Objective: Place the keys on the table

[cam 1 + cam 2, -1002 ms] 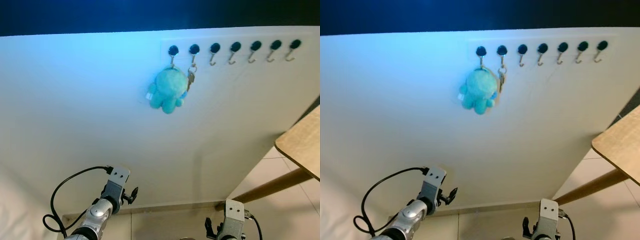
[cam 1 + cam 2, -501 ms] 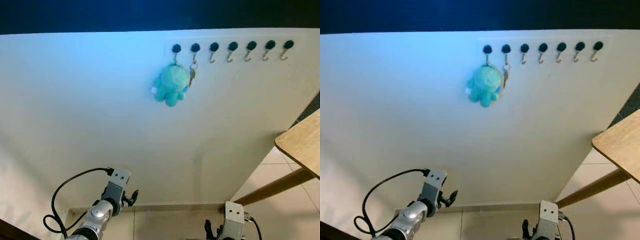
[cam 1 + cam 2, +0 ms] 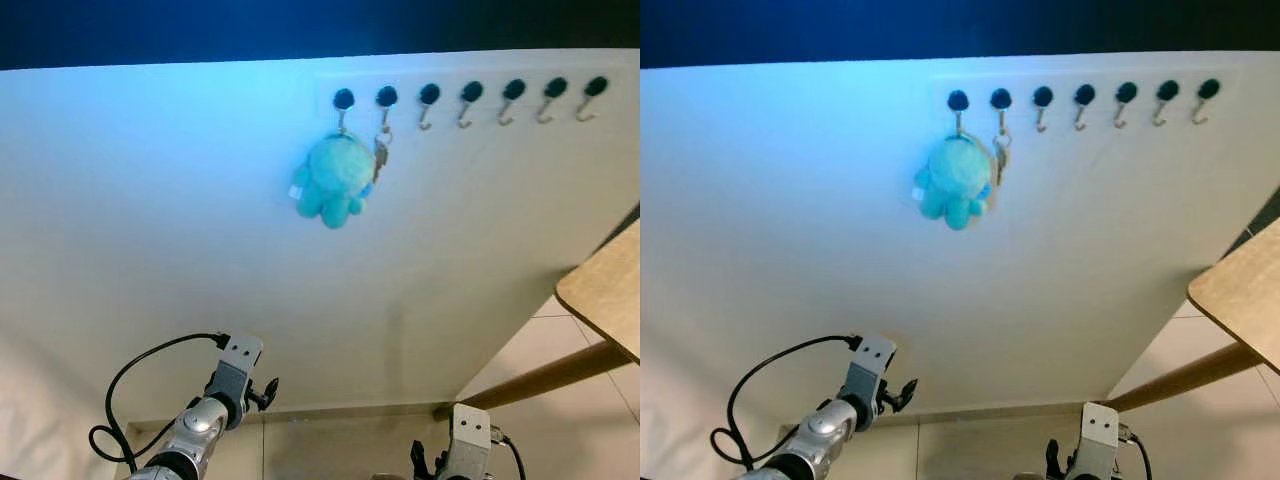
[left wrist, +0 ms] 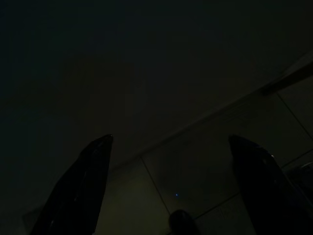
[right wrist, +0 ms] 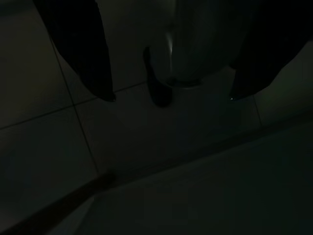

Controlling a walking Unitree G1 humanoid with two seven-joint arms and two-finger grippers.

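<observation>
view shifted, nothing moved | keys hooked, high above left hand

keys on wall hook | teal plush beside | table right

A row of hooks runs along the top of the wall, to the right. The plush toy hangs from the leftmost hook, and the keys hang from the next hook, touching the toy's right side. The table stands at the right, before the wall. Both arms hang low near the floor below.
</observation>
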